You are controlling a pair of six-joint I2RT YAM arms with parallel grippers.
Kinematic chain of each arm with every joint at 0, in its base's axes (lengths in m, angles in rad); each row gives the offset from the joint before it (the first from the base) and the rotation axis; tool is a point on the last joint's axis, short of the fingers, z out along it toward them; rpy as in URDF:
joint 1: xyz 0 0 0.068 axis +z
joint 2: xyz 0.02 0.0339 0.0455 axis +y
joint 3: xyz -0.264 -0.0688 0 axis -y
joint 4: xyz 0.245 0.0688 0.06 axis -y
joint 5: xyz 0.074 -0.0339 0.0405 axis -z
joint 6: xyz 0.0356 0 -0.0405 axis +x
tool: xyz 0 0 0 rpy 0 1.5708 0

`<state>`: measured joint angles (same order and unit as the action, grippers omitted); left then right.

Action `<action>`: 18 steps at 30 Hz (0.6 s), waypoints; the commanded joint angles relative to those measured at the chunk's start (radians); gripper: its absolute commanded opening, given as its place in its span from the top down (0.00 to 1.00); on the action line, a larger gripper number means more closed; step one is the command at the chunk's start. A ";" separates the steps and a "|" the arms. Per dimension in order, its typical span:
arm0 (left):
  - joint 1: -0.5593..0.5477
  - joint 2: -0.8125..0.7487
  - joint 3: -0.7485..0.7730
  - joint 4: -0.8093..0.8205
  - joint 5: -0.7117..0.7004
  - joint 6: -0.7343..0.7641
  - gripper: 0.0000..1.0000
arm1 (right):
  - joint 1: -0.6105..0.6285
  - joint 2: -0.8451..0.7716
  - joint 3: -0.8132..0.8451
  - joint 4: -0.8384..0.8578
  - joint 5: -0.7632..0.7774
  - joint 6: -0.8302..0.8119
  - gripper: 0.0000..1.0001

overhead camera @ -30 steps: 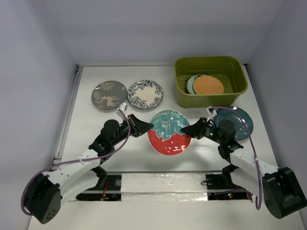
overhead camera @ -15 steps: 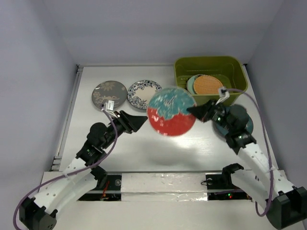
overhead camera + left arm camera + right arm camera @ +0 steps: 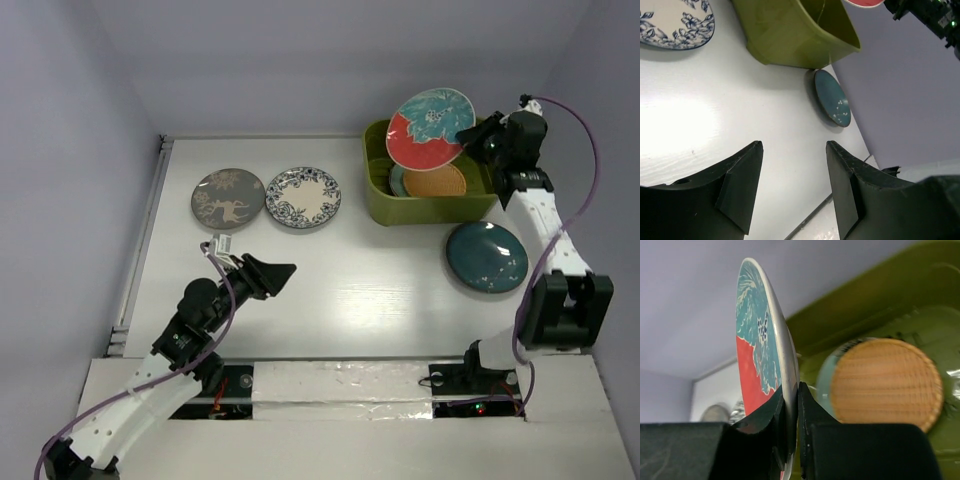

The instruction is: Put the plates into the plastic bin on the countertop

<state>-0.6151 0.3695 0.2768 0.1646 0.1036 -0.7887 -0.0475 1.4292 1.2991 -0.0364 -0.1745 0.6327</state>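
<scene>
While the right gripper (image 3: 466,133) pinches the rim of the red-and-teal floral plate (image 3: 430,128) between its two fingers, it holds that plate in the air above the plastic bin (image 3: 430,208). The plate is clear of the bin's rim and tilted steeply; from the right wrist it looks almost edge-on. Down inside the bin, the orange textured plate (image 3: 436,182) lies on top of the mint green plate (image 3: 398,180), whose edge peeks out on the left.

On the countertop (image 3: 350,290), the dark teal plate (image 3: 487,257) sits flat near the bin's front right corner, not touching it. Farther left, the grey deer plate (image 3: 228,198) and the white plate with blue floral pattern (image 3: 303,197) lie side by side, just about touching.

The left gripper (image 3: 285,270) hangs over bare countertop, well apart from every plate, its fingers spread with nothing between them.
</scene>
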 commanded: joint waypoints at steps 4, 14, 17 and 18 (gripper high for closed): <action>-0.003 0.028 -0.039 0.087 0.030 0.037 0.51 | -0.018 0.164 0.238 -0.083 0.021 -0.044 1.00; -0.032 0.130 -0.067 0.157 0.053 0.065 0.51 | -0.028 0.365 0.284 -0.137 0.050 -0.054 1.00; -0.057 0.175 -0.068 0.188 0.044 0.075 0.51 | -0.028 0.379 0.266 -0.155 0.102 -0.056 1.00; -0.072 0.192 -0.065 0.196 0.030 0.081 0.51 | -0.028 0.382 0.258 -0.161 0.125 -0.056 0.95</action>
<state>-0.6575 0.5266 0.2195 0.2676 0.1322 -0.7380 -0.0734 1.8336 1.4994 -0.2699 -0.1070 0.5827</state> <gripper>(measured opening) 0.490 0.142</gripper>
